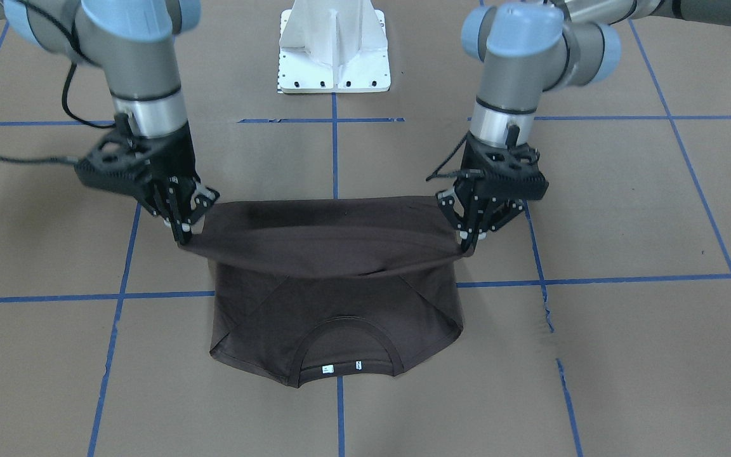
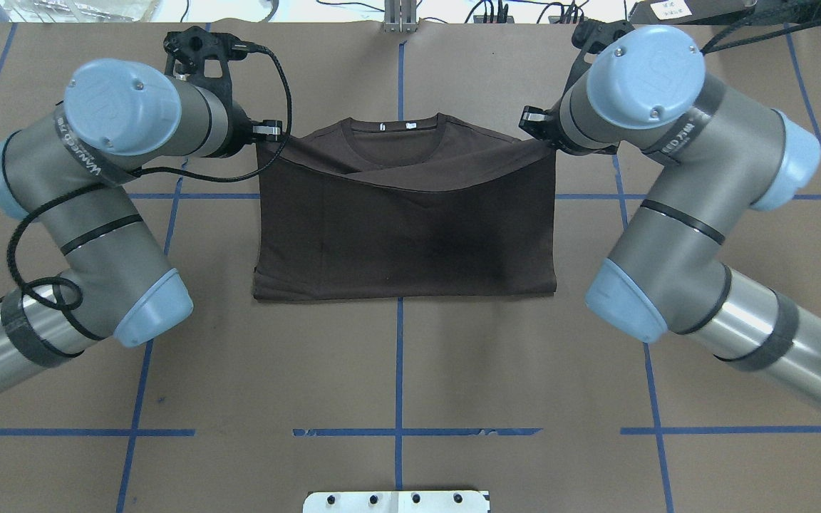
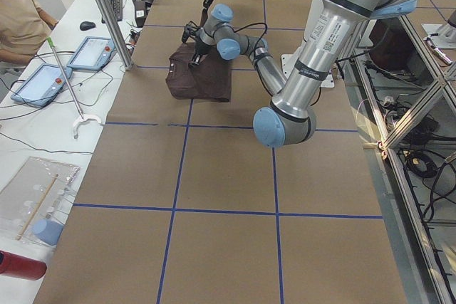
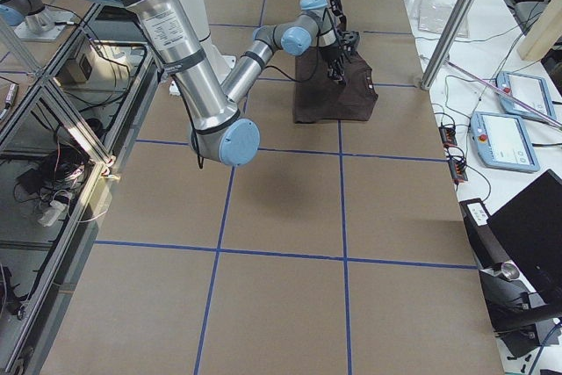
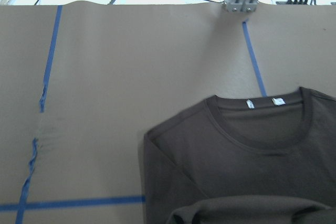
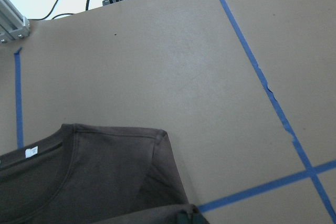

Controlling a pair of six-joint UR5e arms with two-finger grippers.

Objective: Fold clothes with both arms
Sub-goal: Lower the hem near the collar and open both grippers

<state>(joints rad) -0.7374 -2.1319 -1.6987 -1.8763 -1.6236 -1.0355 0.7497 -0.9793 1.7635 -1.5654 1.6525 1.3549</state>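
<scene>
Between the 2 pairs of jaws the hem (image 1: 327, 252) of the dark T-shirt (image 1: 334, 304) hung as a stretched band, raised well over the table (image 1: 625, 209). The left gripper (image 1: 469, 240) was closed tight on 1 corner of this hem, and the right gripper (image 1: 183, 236) was closed the same way on the other corner. The rest of the T-shirt lay flat under and behind the jaws, sleeves already turned in. The collar (image 1: 348, 331) lay ahead of the jaws, on the side away from the robot.

I judge that the step in hand was the fold of the lower half over the upper half, about halfway done. The next move would call for both arms to go forward together at equal height, lay the hem near the collar, and only then open.

2 small white labels (image 1: 326, 367) sat inside the collar, but their print was too small to read. A black band (image 2: 90, 157) on the left arm (image 2: 97, 235) carried white letters that I could not read surely.
</scene>
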